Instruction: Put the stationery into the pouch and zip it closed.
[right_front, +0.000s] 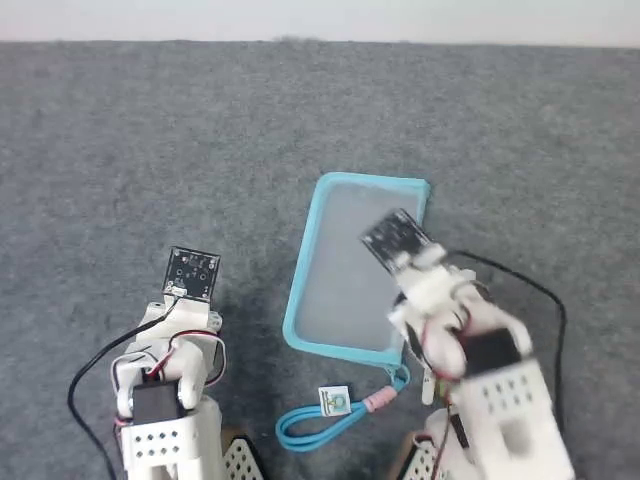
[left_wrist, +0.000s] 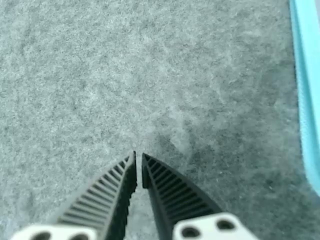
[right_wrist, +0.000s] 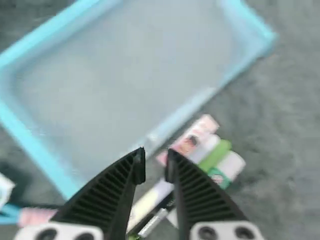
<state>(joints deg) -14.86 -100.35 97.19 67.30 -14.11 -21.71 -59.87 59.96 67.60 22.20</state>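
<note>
Grey felt table (right_front: 100, 150), stationery (right_wrist: 220, 160) beside blue pouch (right_front: 345, 270), left claw (left_wrist: 138, 159) closed, right claw (right_wrist: 156, 157) slightly parted.

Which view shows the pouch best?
The high view: the pouch shows its outline and strap, with the right arm over one side. The right wrist view has most of its clear face; the left wrist view, a strip of blue edge.

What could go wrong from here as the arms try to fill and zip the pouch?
The stationery lies bunched outside the pouch edge. The right tool, only narrowly open above it, may nudge it aside rather than grip a piece. The left tool sits shut over the carpet, away from the pouch, so nothing steadies it and it may slide during loading or zipping.
</note>
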